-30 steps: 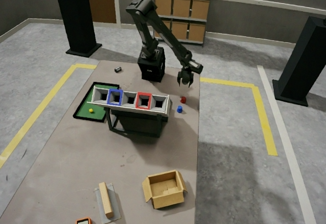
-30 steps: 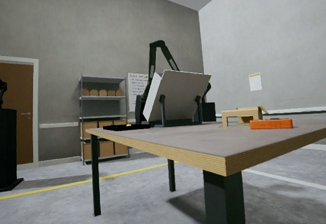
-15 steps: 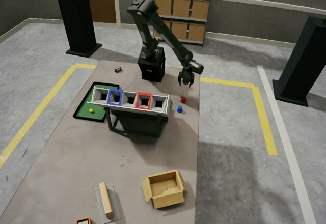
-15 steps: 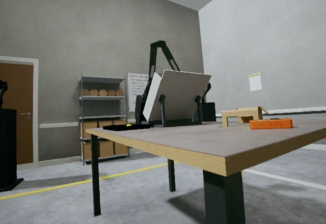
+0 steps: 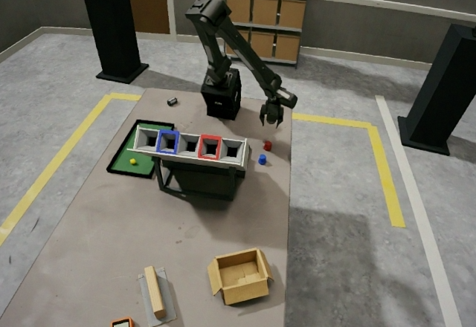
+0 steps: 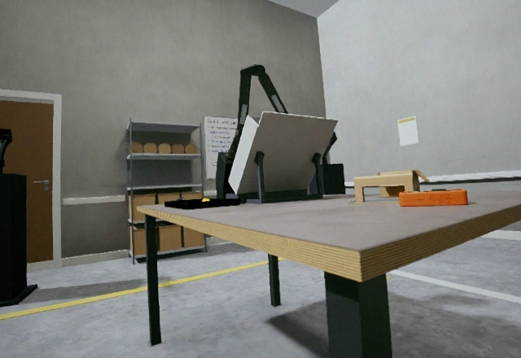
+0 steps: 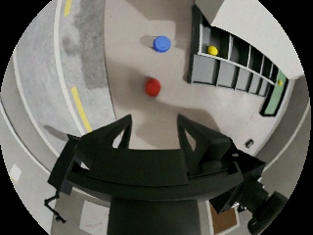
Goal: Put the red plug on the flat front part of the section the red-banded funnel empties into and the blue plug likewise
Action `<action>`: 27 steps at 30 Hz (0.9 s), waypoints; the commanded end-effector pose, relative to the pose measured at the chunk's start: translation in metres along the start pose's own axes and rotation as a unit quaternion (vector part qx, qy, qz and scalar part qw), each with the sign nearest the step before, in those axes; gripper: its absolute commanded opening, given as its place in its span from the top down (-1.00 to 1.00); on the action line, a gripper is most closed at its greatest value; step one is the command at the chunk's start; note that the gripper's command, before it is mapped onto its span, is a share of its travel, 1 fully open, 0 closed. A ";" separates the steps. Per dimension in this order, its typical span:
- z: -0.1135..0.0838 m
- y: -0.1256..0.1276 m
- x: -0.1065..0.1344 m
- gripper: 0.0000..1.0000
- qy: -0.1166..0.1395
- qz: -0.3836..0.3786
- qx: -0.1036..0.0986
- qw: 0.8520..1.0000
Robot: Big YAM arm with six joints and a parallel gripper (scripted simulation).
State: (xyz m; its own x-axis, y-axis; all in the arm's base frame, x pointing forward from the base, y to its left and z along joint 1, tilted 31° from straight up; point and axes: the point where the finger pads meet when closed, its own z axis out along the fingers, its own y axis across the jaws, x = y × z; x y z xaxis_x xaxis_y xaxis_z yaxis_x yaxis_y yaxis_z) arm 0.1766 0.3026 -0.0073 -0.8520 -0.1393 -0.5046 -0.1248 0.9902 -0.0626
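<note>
The gripper (image 5: 270, 124) (image 7: 155, 117) is released, its fingers parted with nothing between them; it hangs above the surface (image 5: 215, 227) (image 6: 273, 221) (image 7: 128, 66), off the plug end of the funnel rack (image 5: 232, 181) (image 6: 290, 152) (image 7: 254, 29). Just beyond that end of the rack stand the red plug (image 5: 267, 146) (image 7: 153, 87) and the blue plug (image 5: 262, 159) (image 7: 161, 44), near each other but apart; neither is on a section's flat front part (image 7: 205, 70) yet.

The step in hand looks like a move towards the red plug; centre it between both fingers, descend straight and close gently, keeping clear of the blue one. Before placing it, be sure of the routing; one marble (image 7: 212, 50) lies in the rack's end section nearest the plugs, yet which funnel fed it cannot be told from here; the red-banded funnel (image 5: 200, 146) and blue-banded funnel (image 5: 160, 141) may cross behind the cover. Another marble (image 5: 132, 161) (image 6: 205, 199) (image 7: 280, 82) sits in the green-lined tray (image 5: 121, 146) (image 6: 177, 203) at the rack's far end, ready for a test if one is needed; set each plug down level, open the fingers, then rise before moving sideways.
</note>
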 end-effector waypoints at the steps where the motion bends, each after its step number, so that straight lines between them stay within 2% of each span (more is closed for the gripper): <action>1: -0.003 0.016 -0.003 -0.27 -0.004 0.003 -0.013 1.000; 18: -0.002 0.017 -0.003 -0.27 -0.004 0.003 -0.014 1.000; 22: 0.010 0.007 -0.005 -0.27 -0.001 0.003 -0.004 1.000; 24: 0.010 0.007 -0.005 -0.27 -0.001 0.003 -0.004 1.000; 27: 0.024 0.001 -0.001 -0.27 0.002 0.000 0.002 1.000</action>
State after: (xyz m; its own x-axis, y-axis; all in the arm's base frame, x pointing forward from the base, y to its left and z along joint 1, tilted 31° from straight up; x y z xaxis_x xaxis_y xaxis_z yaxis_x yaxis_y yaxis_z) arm 0.1817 0.3066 -0.0154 -0.8518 -0.1341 -0.5065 -0.1251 0.9908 -0.0519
